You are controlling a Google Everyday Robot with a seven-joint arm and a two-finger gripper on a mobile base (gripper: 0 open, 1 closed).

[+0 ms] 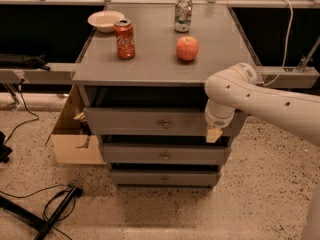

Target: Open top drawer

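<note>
we see the top drawer running crosswise, front facing us; the gripper hangs at its right end; its grasp we cannot tell

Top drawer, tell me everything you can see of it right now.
The top drawer is the widest of three grey fronts under the tabletop. It is flat and wood-looking, with one small round metal knob at centre. A dark gap shows above its upper edge; whether it is pulled out at all I cannot tell. The gripper hangs in front of its right end near the lower edge, well right of the knob; I cannot tell whether they touch. The arm covers that end.
</note>
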